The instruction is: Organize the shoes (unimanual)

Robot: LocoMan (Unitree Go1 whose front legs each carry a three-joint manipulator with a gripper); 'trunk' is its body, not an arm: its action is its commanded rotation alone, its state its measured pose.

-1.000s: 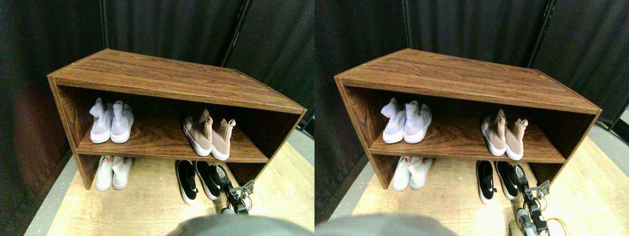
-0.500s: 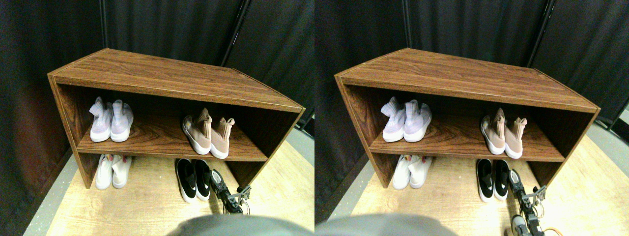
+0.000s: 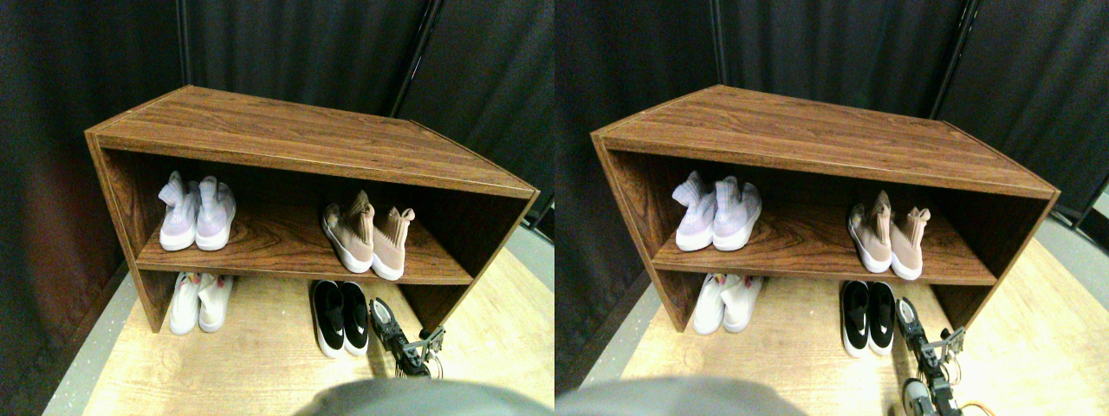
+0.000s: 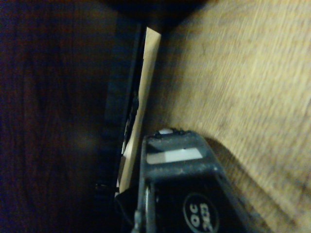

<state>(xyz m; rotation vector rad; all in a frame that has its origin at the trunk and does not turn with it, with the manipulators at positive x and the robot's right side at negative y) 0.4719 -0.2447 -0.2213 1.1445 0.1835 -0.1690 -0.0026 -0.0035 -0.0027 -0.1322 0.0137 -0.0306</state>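
Black shoes (image 3: pixel 341 317): I am seeing the pair sitting side by side on the floor (image 3: pixel 260 364) under the shelf (image 3: pixel 295 260), toes toward me, touching each other.
Handling: I am judging them light and soft in the knit upper, stiffer along the white sole; the collar or heel rim looks the best place to pinch, since the upper will likely crumple.
Other pairs: lavender shoes (image 3: pixel 197 215) and beige shoes (image 3: pixel 368 236) are standing on the shelf; white shoes (image 3: pixel 198 302) are lying on the floor below.
My right jaws (image 3: pixel 384 317): I am reaching low over the floor, just beside the right black shoe, pointing under the shelf.
Jaw state: I am unable to tell; neither view shows the gap.
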